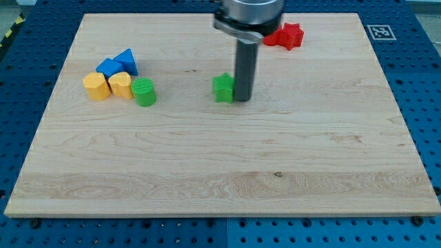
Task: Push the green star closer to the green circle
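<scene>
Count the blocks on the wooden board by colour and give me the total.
Green blocks: 2, a star and a circle
Yellow blocks: 2
Blue blocks: 2
Red blocks: 2, partly hidden
Total: 8

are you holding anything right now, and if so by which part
Nothing is held; I have no gripper. My tip sits right against the green star, on its side toward the view's right, placed to push it toward the green circle.

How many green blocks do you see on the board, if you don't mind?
2: the green circle beside the yellow blocks at the view's left, and the green star mid-board, just left of my tip.
</scene>
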